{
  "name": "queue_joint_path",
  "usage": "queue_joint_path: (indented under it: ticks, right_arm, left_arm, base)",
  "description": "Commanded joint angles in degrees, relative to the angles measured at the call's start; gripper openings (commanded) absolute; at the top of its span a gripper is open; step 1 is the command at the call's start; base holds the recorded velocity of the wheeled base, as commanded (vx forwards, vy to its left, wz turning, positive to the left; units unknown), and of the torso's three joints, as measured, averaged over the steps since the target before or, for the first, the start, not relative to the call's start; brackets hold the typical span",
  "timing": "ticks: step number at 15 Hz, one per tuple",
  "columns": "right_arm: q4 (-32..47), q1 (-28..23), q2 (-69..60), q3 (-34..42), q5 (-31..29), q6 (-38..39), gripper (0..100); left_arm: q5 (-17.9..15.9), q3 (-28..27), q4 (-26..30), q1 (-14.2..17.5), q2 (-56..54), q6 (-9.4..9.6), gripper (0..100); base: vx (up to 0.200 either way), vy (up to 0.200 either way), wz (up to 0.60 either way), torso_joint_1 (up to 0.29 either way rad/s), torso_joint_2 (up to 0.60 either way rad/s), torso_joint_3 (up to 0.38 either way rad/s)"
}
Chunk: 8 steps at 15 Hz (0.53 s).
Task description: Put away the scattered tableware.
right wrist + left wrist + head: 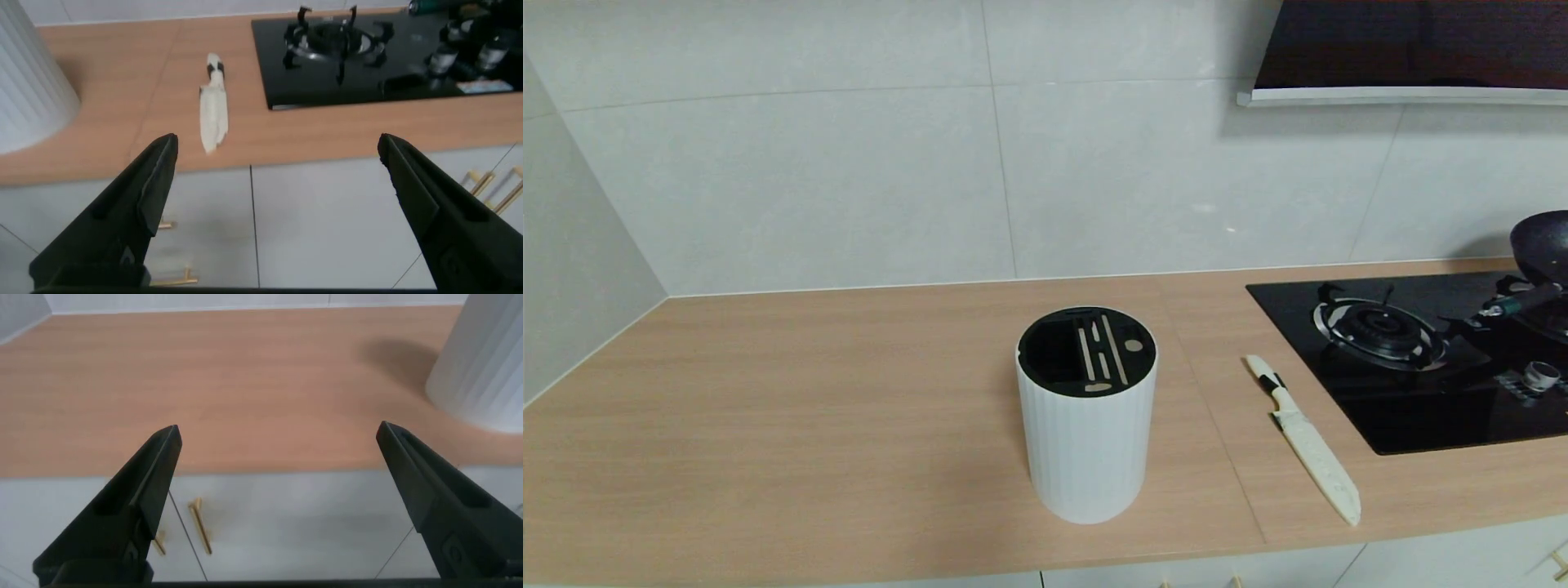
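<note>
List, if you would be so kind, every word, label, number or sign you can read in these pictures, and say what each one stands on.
No text here can be read.
On the hob: small pale markings beside a knob, too small and blurred to read.
On the knife holder: no print visible on its white ribbed wall or black top.
On the knife: a speckled blade, no legible mark.

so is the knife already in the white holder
No, the knife lies flat on the counter, between the white holder and the stove.
</note>
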<state>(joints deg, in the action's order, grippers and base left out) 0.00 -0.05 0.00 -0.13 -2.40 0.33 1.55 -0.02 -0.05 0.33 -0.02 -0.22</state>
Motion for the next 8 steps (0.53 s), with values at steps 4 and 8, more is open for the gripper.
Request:
queue_joint_path:
  ticks: [4,8]
  right_arm:
    - [0.0,0.0,0.0,0.0,0.0,0.0,100]
    - [0.0,0.0,0.1,0.0,-0.1,0.1,100]
  left_arm:
    - [-0.1,0.0,0.0,0.0,0.0,-0.04,100]
    - [-0.1,0.0,0.0,0.0,0.0,-0.04,100]
  base:
    - [0.0,0.0,0.0,0.266,-0.56,-0.295]
    - [0.0,0.0,0.0,0.188,-0.39,-0.205]
